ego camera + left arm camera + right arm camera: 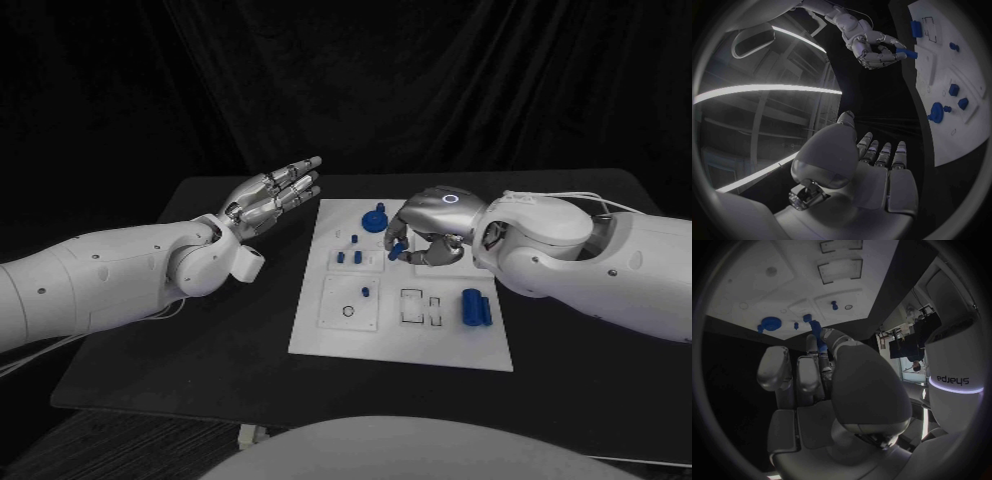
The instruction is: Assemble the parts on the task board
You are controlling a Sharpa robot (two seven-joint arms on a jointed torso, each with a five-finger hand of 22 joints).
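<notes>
— Starting nearest you, what sits on the white board (433, 355)?

— Along its near half you have a big blue cylinder (475, 307) lying on its side toward the right edge, next to a pair of outlined rectangular slots (414, 306). Left of those, on a raised square panel, stands a small blue peg (365, 291) with a dark ring (348, 311) printed just beside it.

— And your right hand?

— Your right hand (428, 232) hangs over the middle of the board with its fingers curled in, pinching a small blue piece (394, 251) between thumb and fingertip. The left wrist view shows that piece (906, 53) sticking out of the fingers, held above the board and not touching it.

— What lies around it?

— Just to its left you see two short blue pegs (349, 257) standing side by side. Farther back, a round blue knob (375, 218) sits on the board near the far edge.

— And the left hand?

— Your left hand (271, 198) floats off the board's left side, above the black table (216, 340), well apart from the parts. Its fingers are stretched out and spread, pointing mostly to the right and slightly away, and it holds nothing.
</notes>
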